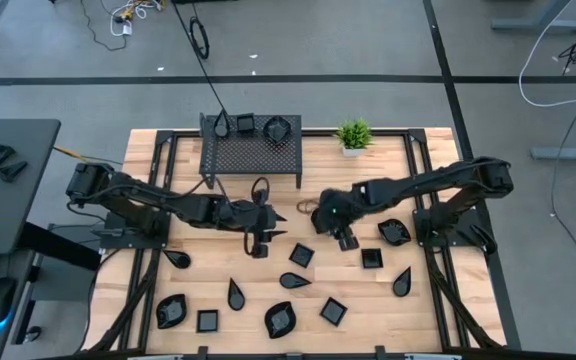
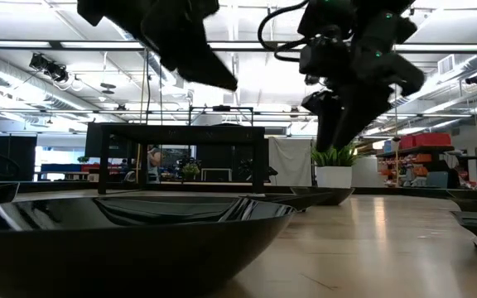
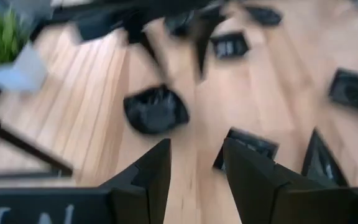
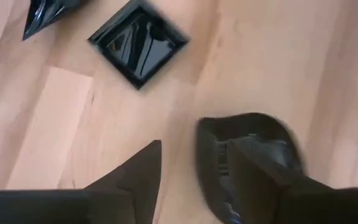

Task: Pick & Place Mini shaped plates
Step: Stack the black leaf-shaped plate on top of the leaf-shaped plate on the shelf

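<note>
surface: wooden table, concrete floor around | mini shaped plates mostly scattered on the table in front of mesh rack | right gripper open, a dish possibly against one finger | left gripper open, holding nothing

Left wrist view smeared throughout: potted plant cut by the edge, dishes on the surface soft-edged. Right wrist view: rounded dish partly hidden behind one finger; leaf dish cropped. Low view: nearest dish runs off frame.
</note>
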{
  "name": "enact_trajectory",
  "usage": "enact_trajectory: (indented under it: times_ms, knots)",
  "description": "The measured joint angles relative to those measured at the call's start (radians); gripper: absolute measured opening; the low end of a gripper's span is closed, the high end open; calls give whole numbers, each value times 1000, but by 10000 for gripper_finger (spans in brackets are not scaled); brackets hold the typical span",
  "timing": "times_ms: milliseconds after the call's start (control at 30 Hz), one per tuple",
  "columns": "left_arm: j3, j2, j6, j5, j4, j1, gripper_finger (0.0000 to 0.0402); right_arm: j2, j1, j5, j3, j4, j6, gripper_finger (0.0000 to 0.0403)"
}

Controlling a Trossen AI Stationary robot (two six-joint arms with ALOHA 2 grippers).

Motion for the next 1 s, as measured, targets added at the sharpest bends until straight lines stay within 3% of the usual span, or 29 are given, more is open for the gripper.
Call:
enact_trajectory:
  times_ms: [267,500,800,1000]
  knots:
    - [0,0,-62,-6,-74,24,153,55,79,168,-57,117,12,137]
    - [0,0,-88,-6,-149,20,153,101,79,157,-63,107,-1,104]
    - [0,0,-127,-8,-282,12,144,158,79,195,-63,133,35,94]
    - [-12,-1,-160,-120,-358,-45,126,158,79,227,-63,116,51,47]
